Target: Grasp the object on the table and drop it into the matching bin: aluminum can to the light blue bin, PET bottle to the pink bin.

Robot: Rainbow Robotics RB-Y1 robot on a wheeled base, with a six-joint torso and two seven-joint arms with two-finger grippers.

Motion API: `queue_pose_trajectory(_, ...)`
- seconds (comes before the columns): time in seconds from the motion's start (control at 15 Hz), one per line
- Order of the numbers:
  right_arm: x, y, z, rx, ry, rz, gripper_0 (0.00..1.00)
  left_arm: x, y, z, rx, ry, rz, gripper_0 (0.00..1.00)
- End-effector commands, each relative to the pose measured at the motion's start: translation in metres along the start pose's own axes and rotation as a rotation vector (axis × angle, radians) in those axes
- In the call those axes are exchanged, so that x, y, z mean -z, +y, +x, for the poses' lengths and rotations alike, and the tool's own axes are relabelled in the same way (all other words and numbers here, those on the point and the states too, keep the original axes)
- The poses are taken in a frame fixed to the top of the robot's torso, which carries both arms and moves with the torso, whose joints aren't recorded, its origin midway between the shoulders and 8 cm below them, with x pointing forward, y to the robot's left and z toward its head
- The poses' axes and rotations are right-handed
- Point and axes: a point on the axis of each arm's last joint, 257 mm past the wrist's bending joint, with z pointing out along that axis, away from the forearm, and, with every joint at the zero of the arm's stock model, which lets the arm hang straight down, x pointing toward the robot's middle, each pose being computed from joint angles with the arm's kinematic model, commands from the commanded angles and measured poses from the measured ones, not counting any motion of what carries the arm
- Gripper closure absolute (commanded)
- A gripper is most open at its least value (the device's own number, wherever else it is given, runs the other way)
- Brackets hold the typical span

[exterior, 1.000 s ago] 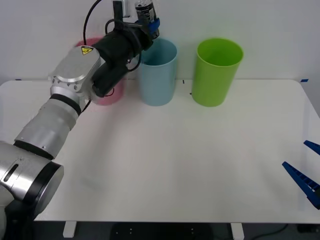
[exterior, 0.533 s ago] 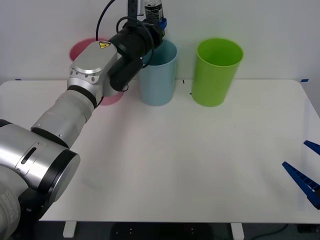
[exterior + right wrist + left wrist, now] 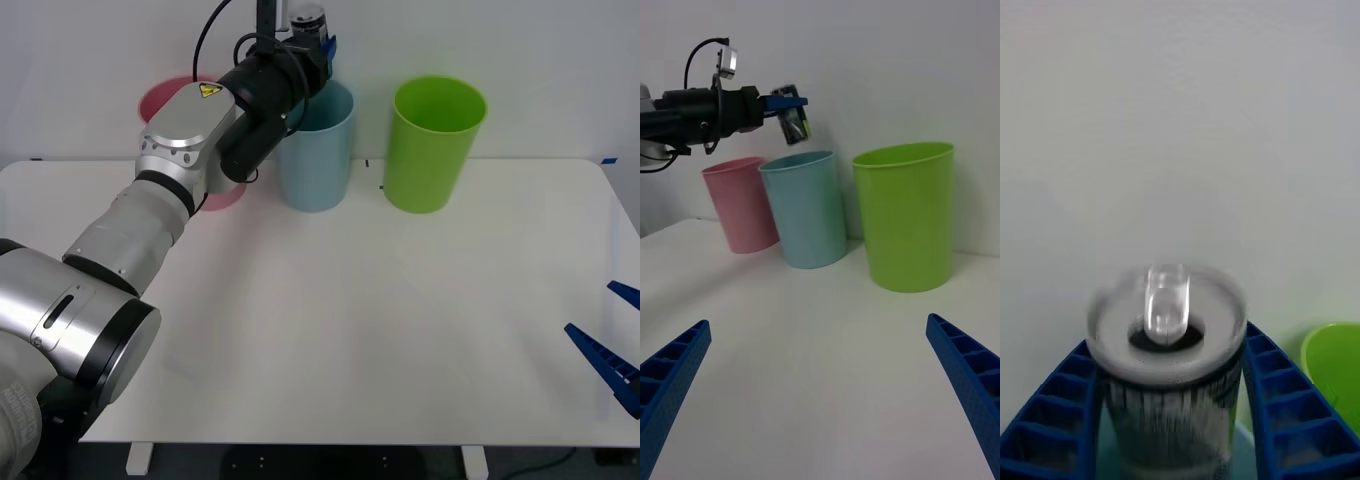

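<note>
Left hand point(image 3: 312, 42) releases aluminum can point(image 3: 309, 18) above light blue bin point(image 3: 316, 145), tabletop point(image 3: 380, 320) far edge. Right hand point(image 3: 820, 405) spread wide, holding nothing, near right edge.

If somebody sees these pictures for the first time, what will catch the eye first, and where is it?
The left pincer stands out first: it releases the aluminum can high above the light blue bin at the far edge of the table. Next come the three bright bins in a row, the pink bin on the robot's left and a lime green bin on its right. The right pincer waits open near the table's near right corner.
</note>
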Motion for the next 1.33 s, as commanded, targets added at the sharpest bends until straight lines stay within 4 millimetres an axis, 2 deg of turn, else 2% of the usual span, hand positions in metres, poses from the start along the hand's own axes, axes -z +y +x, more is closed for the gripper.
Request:
queue_pose_trajectory(0.07,0.0,0.0,0.0,0.0,0.0,0.0,0.0,0.0,-0.001,0.0,0.01,0.0,0.005,0.0)
queue_pose_trajectory(0.47,0.0,0.0,0.0,0.0,0.0,0.0,0.0,0.0,-0.007,0.002,0.026,0.004,0.024,0.0)
queue_pose_trajectory(0.87,0.0,0.0,0.0,0.0,0.0,0.0,0.0,0.006,-0.002,0.006,0.054,0.024,0.059,0.0)
queue_pose_trajectory(1.07,0.0,0.0,0.0,0.0,0.0,0.0,0.0,0.008,-0.017,0.004,0.079,0.029,0.109,0.0)
queue_pose_trajectory(1.33,0.0,0.0,0.0,0.0,0.0,0.0,0.0,0.035,0.004,0.004,0.102,0.009,0.129,0.0)
